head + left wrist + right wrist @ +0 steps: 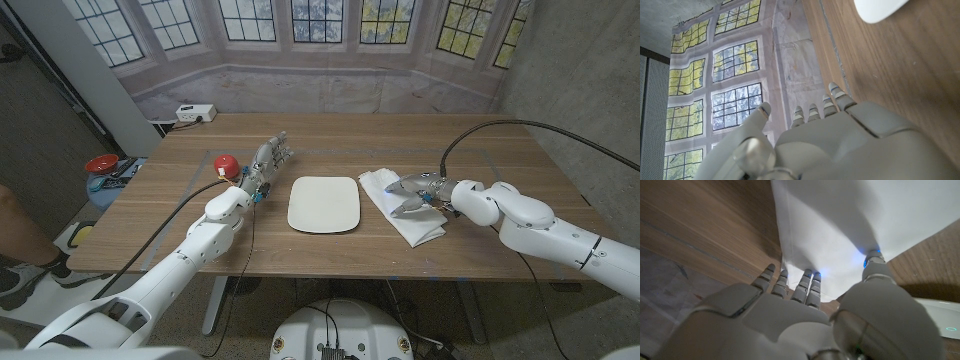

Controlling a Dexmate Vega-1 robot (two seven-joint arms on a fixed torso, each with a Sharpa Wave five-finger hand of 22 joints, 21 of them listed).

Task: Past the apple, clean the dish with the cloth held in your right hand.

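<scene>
Cloth [403,205] is your landmark: it lies spread on the wooden table [500,150], just right of the dish [324,204] as the head cam shows it, not touching it as far as I can tell. Dish is the white rounded-square plate mid-table; apple [227,164] sits well to the dish's far side from the cloth, next to your left hand [268,162].

Right hand [420,191] is over the cloth w/ fingers spread and angled down onto it. Wrist cam shows the fingertips [807,275] and thumb at or on the fabric, but nothing bunched between them yet, so I'd call it not gripped. Step in hand looks like the grasp.

To do it well:
- Press down first, then draw fingers and thumb together so fabric gathers into a fold; a flat sheet won't pinch otherwise.
- Take a good wad, not an edge. A loose corner will likely slip out once you drag across the dish.
- Lift only enough to clear the table, then carry from the cloth's spot toward the dish.
- Dish is light-looking and may slide under the wipe; keep pressure gentle.

Left hand stands by the apple, fingers apart and extended, holding nothing. Leave it there.
</scene>
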